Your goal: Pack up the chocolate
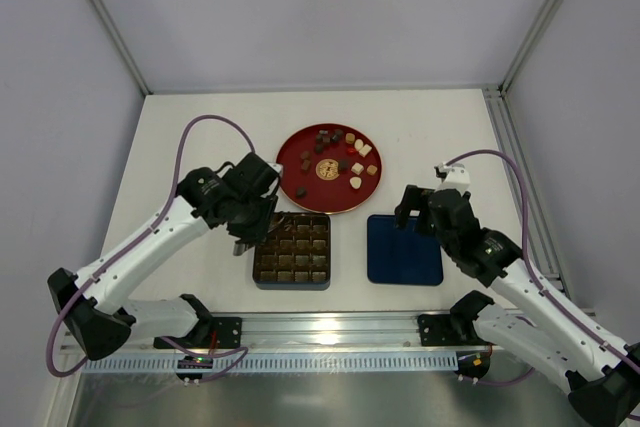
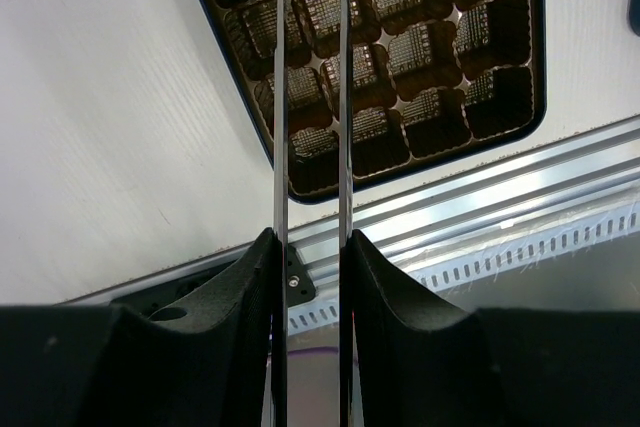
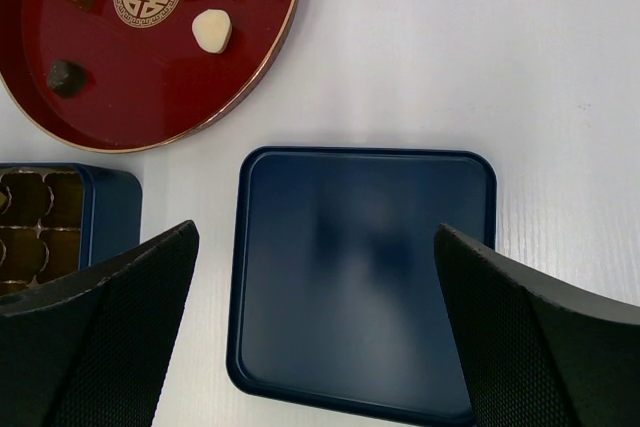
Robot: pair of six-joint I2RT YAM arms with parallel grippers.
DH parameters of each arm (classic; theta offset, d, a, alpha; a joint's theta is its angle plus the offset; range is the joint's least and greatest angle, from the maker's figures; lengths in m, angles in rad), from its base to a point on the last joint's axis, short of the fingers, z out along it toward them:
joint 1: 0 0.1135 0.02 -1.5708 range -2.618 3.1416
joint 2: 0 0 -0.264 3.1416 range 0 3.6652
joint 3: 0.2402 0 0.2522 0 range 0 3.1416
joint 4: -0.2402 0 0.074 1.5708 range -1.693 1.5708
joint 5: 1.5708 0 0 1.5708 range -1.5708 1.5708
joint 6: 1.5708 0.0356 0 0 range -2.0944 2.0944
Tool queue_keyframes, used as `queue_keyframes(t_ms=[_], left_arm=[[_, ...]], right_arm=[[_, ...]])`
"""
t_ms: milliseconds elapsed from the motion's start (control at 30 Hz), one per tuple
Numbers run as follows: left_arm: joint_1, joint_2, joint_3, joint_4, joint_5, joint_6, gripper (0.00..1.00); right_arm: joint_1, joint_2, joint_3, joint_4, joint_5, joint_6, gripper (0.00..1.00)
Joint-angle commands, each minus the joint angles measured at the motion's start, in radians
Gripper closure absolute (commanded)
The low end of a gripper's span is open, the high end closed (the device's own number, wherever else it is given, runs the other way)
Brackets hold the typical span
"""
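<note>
Left gripper (image 1: 243, 245) hovers at tray's (image 1: 300, 269) left edge; blue lid (image 1: 404, 249) lies alongside.

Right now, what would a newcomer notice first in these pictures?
A red plate of small chocolates sits in the middle of the table. In front of it lies an open box of small cups, the left gripper at its left edge. A dark blue lid lies to the box's right, under the open right gripper.
</note>
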Motion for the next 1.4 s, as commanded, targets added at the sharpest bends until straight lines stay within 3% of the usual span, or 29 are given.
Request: queue_keyframes(t_ms=[0,567,900,1367], left_arm=[[-0.004,0.005,-0.005,0.042,-0.01,-0.014,0.67],[-0.004,0.015,0.016,0.033,-0.025,-0.009,0.63],[-0.004,0.039,0.174,-0.019,0.004,-0.005,0.63],[0.036,0.398,0.47,0.048,-0.142,0.061,0.61]], right_arm=[[0.004,-0.018,-0.002,0.021,0.024,0.009,0.0],[0.004,-0.01,-0.006,0.029,0.021,0.009,0.0],[0.004,-0.007,-0.009,0.038,0.018,0.009,0.0],[0.004,-0.021,-0.009,0.029,0.001,-0.001,0.0]])
